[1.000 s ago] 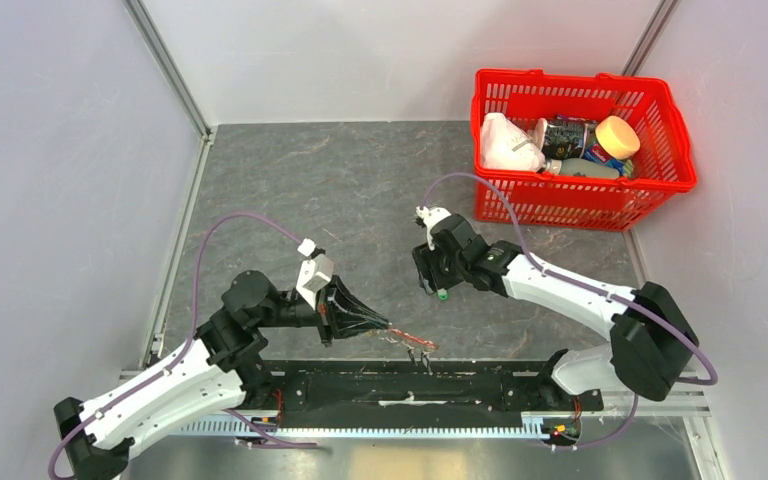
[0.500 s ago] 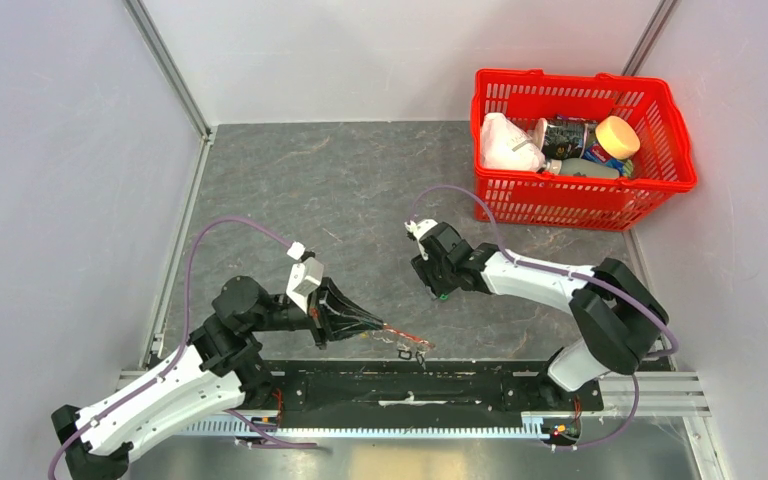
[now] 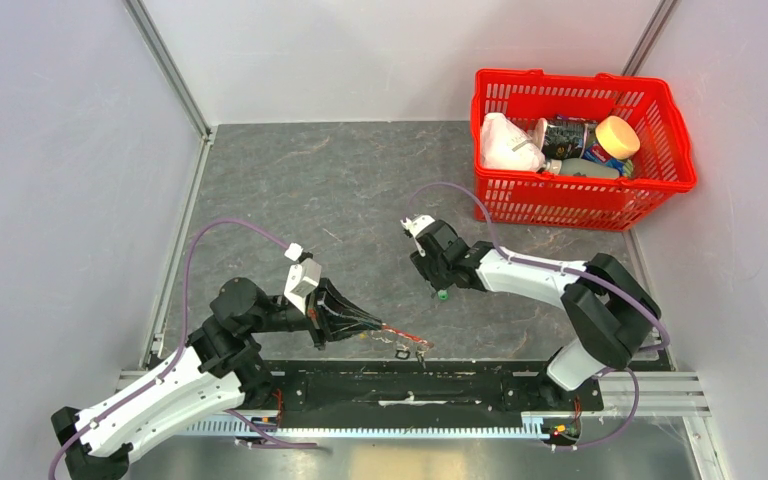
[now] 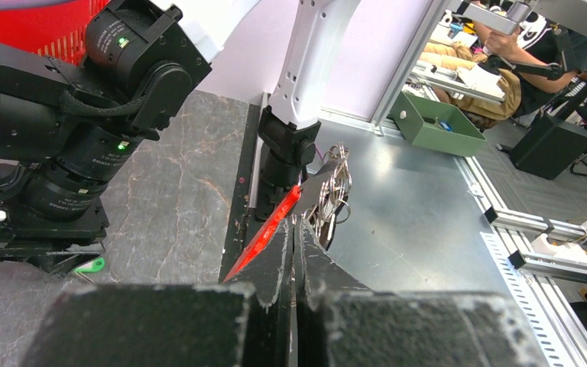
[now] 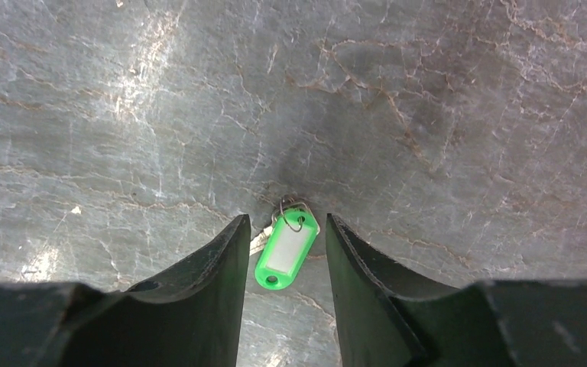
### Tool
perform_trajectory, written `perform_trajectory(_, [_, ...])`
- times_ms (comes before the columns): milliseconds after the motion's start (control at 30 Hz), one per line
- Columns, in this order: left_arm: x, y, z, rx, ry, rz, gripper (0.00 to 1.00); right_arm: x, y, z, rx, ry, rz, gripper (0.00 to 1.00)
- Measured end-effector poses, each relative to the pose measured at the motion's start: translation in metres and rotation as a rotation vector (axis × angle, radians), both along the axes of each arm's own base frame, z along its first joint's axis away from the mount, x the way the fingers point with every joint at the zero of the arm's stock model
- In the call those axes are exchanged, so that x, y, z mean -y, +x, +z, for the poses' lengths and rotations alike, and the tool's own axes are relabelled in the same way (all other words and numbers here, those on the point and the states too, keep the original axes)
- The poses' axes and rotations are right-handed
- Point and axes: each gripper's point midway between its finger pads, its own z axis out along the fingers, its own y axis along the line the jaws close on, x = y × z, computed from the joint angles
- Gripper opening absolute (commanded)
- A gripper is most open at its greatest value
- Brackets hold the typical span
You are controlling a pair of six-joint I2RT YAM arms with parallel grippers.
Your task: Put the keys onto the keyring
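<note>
Directly between the spread jaws of the right gripper (image 5: 283, 223) lies the green-tagged key (image 5: 283, 252), flat on the surface (image 5: 428, 115), its long axis running along the gap; the left gripper (image 4: 293, 229), well apart, has its jaws pinching the keyring (image 4: 266, 229)

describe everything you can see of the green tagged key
The green-tagged key has a bright green plastic tag with a pale label window and a small hole at one end. A thin metal split ring at the other end joins a silvery key, mostly hidden behind a finger. It lies flat on the grey marbled table, between the open fingers of the right gripper; contact with them is unclear.
</note>
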Motion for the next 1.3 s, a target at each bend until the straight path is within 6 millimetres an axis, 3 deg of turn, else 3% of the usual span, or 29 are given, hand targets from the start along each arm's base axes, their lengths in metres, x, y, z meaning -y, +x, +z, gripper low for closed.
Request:
perform_trajectory(767, [0.0, 0.001, -0.002, -0.004, 0.003, 0.007, 0.02, 0.0, 0.01, -0.009, -0.005, -0.027, 0.001, 0.31])
perform_trajectory(933, [0.0, 0.001, -0.002, -0.004, 0.003, 0.007, 0.02, 0.003, 0.012, -0.009, -0.007, -0.028, -0.009, 0.24])
perform_trajectory(1200, [0.0, 0.001, -0.002, -0.004, 0.003, 0.007, 0.02, 0.005, 0.007, -0.012, -0.039, -0.023, -0.006, 0.02])
perform_trajectory(1300, [0.0, 0.001, -0.003, -0.005, 0.005, 0.007, 0.02, 0.004, 0.004, -0.012, -0.054, -0.019, -0.001, 0.0])
